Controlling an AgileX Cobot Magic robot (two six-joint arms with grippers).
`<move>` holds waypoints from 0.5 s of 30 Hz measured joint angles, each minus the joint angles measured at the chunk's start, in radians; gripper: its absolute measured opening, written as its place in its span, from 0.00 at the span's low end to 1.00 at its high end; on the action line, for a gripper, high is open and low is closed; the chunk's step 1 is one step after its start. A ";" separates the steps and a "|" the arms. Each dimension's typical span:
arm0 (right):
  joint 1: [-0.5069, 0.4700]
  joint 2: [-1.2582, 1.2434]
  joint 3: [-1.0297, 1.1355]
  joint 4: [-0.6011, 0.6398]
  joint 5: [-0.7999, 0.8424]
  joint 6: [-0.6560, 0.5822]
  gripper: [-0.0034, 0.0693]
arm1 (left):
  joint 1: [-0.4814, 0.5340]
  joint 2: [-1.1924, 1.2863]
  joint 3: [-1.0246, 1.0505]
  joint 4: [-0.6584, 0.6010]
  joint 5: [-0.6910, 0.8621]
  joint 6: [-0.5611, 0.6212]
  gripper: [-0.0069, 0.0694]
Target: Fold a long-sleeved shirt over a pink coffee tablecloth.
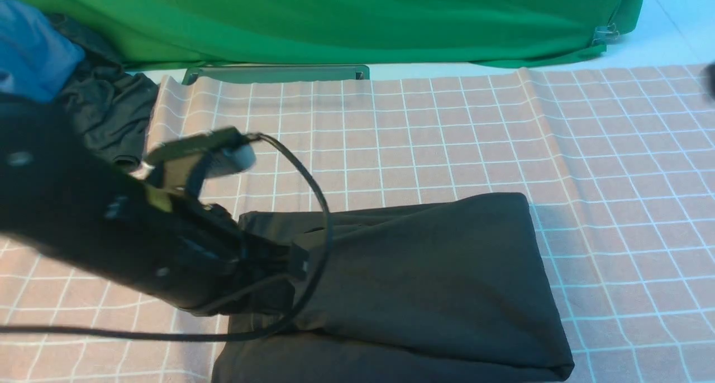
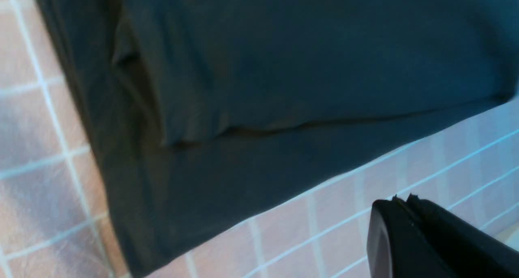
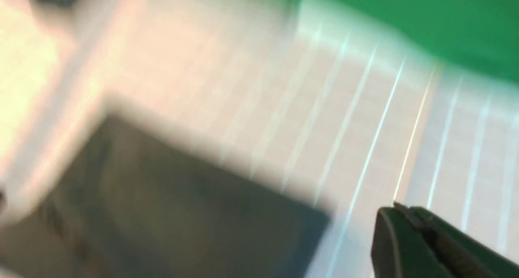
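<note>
The long-sleeved shirt (image 1: 424, 282) lies folded into a thick black rectangle on the pink coffee tablecloth (image 1: 447, 137), near the front middle. My left arm (image 1: 111, 232) reaches in from the left, its end over the shirt's left edge. In the left wrist view the left gripper (image 2: 401, 199) is shut on nothing and hangs above bare tablecloth (image 2: 324, 225), just off the shirt's (image 2: 284, 75) edge. In the blurred right wrist view the right gripper (image 3: 401, 208) is also shut on nothing, above the tablecloth (image 3: 365, 128) and apart from the shirt's (image 3: 162, 213) corner.
A bright green cloth (image 1: 346, 20) hangs across the back. A blue garment (image 1: 28, 48) and a smaller dark garment (image 1: 106, 109) lie piled at the back left. A grey bar (image 1: 279, 73) lies along the tablecloth's far edge. A black cable (image 1: 313, 193) loops from the left arm over the shirt.
</note>
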 joint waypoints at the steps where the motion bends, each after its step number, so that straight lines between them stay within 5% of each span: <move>1: 0.000 -0.013 0.006 0.000 -0.013 0.000 0.09 | 0.000 0.000 0.002 0.000 -0.005 -0.001 0.10; 6: 0.000 -0.404 0.262 -0.038 -0.420 -0.005 0.09 | -0.001 -0.351 0.128 -0.002 -0.200 -0.059 0.10; 15: 0.000 -0.703 0.583 -0.044 -0.829 -0.011 0.13 | -0.002 -0.729 0.389 0.002 -0.500 -0.072 0.11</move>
